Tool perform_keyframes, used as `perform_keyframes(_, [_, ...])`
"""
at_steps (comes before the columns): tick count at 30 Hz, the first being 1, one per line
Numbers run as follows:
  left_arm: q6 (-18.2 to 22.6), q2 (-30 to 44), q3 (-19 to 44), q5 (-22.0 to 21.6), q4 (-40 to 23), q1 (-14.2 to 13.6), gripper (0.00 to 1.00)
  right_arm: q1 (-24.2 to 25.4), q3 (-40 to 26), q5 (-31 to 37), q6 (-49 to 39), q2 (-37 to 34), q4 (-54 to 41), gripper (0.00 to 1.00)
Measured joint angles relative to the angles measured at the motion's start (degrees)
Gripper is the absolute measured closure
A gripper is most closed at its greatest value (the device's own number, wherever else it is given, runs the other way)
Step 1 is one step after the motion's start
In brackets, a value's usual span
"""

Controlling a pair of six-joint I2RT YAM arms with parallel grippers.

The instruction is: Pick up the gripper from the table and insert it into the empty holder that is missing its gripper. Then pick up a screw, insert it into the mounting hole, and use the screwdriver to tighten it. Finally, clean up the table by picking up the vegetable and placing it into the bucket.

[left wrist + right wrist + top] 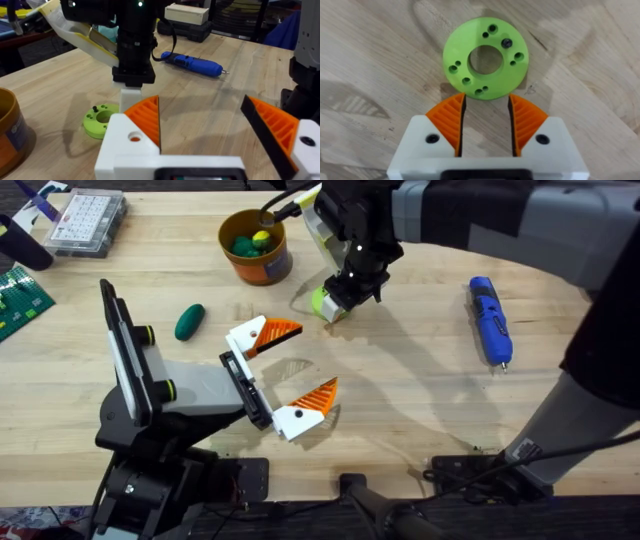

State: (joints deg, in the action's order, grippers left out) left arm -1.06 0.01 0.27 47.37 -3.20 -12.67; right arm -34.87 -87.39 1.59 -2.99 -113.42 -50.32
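The vegetable (189, 321) lies on the table (420, 410) just beside the bucket (257, 248), still uncollected. The right tool (485, 122) hovers half-open by the lime-green disc (485, 59); the left tool (286, 372) waits wide open, gripping nothing.

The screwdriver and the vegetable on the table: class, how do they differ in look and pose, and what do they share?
The screwdriver is bright blue, long and pen-shaped with a thin metal tip; the vegetable is dark green, short, smooth and oval. The screwdriver lies near the right arm, pointing roughly toward the bases; the vegetable lies tilted on the left arm's side, near the bucket. Both rest flat on the wooden table, untouched by either tool.
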Motion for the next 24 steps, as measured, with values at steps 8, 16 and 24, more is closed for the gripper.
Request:
perform_keyframes(8, [-0.03,0.02,0.0,-0.07,-0.42,0.0,0.011,0.02,0.02,-0.93,-0.04,-0.34,-0.04,0.514])
perform_keyframes(16, [-0.03,0.02,0.0,-0.07,-0.42,0.0,0.011,0.04,-0.28,-2.68,-0.04,-0.34,0.34,0.514])
perform_keyframes(24, [-0.04,0.01,0.0,-0.07,-0.41,0.0,0.011,0.07,-1.41,-2.96,-0.04,-0.34,7.12,0.514])
